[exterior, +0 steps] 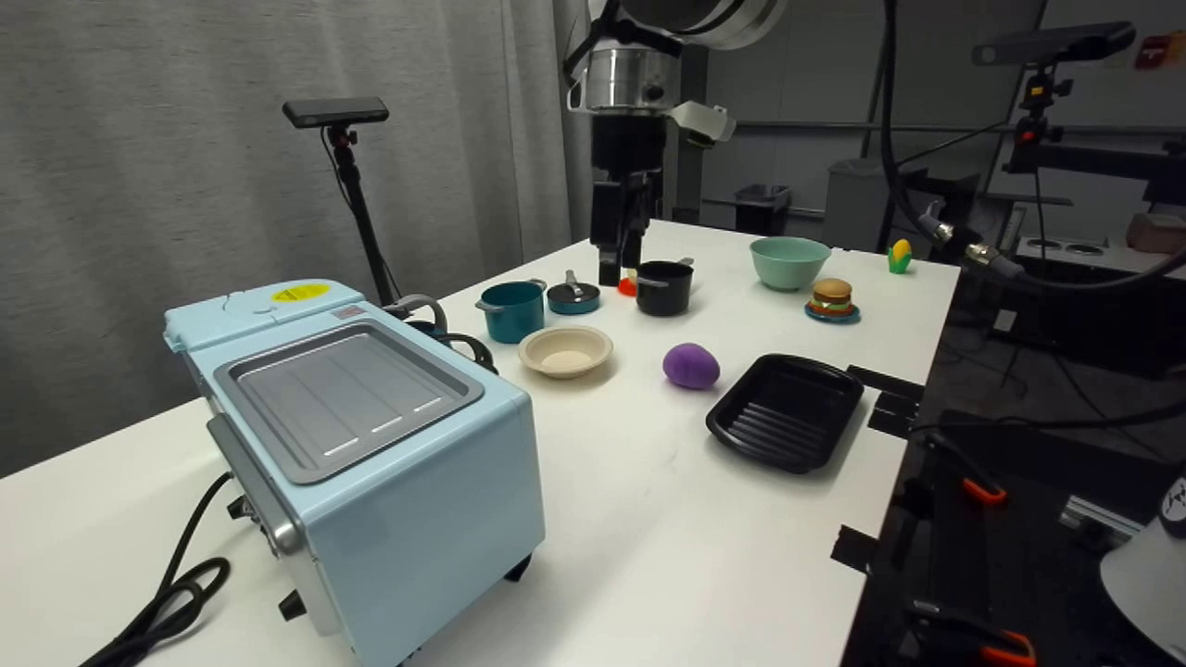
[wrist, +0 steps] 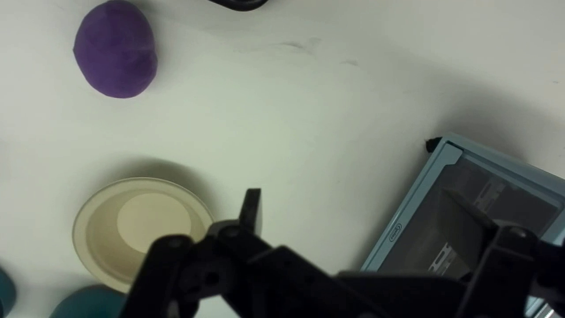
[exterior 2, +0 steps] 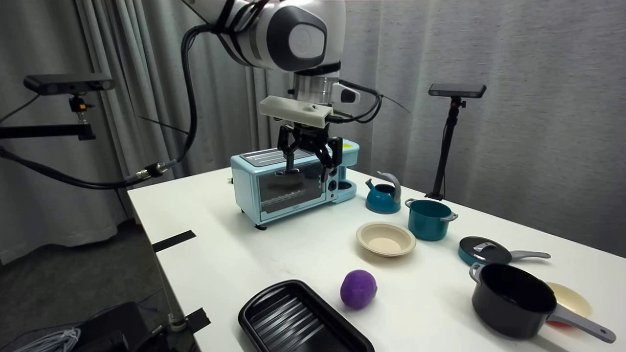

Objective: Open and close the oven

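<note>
The oven is a pale blue toaster oven [exterior: 431,528] at the left of the table in an exterior view, with its door hidden from there. In an exterior view the oven [exterior 2: 247,188] shows its dark glass door, which looks shut. My gripper [exterior 2: 308,171] is open and points down, overlapping the door in that view. In an exterior view the gripper [exterior: 621,264] hangs high above the table. In the wrist view the fingers of the gripper [wrist: 353,203] are wide apart with nothing between them. The oven door [wrist: 423,234] lies at the right, partly behind a finger.
A beige bowl [exterior 2: 386,239], teal kettle [exterior 2: 383,199] and teal pot [exterior 2: 428,220] stand near the oven. A purple toy [exterior 2: 358,289], black ridged tray [exterior 2: 298,318] and black saucepan [exterior 2: 511,303] are farther off. A black cord [exterior: 171,602] lies behind the oven.
</note>
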